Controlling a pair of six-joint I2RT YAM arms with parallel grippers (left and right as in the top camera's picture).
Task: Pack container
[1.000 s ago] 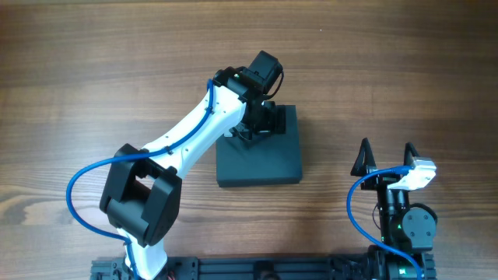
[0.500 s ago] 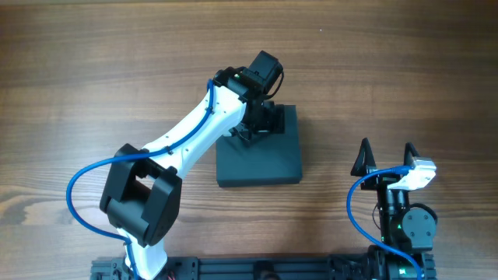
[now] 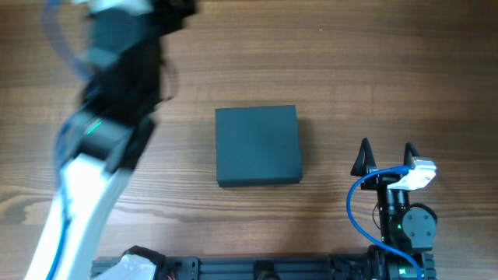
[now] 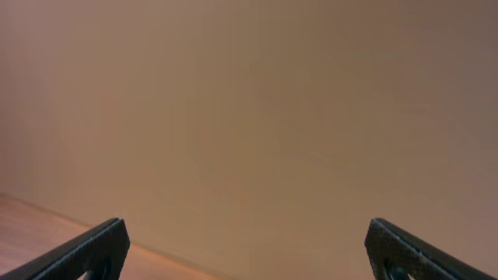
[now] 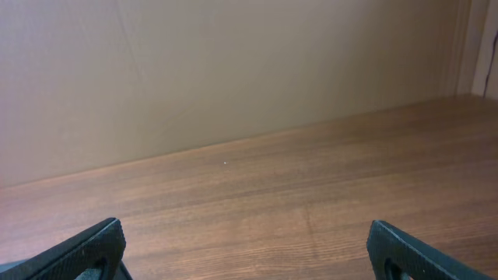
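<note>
Teal-grey container (image 3: 257, 145) lies shut at the centre of the table (image 3: 350, 70). At 10 o'clock the left arm (image 3: 109, 93) is raised, left gripper (image 4: 245, 237) spread and empty. The right gripper (image 3: 385, 154) at 4 o'clock is likewise. Judgement: check it sits fully closed, arms kept clear.

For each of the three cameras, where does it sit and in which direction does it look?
Overhead: above the table, facing straight down at the container; both arms show, the left arm blurred.
Left wrist: on the left arm, facing a plain wall; the open left gripper frames the bottom.
Right wrist: low by the table, looking across it to the wall; the open right gripper shows.
Shared: both wrist views show wall and table wood; only the right shows a bit of the container.
</note>
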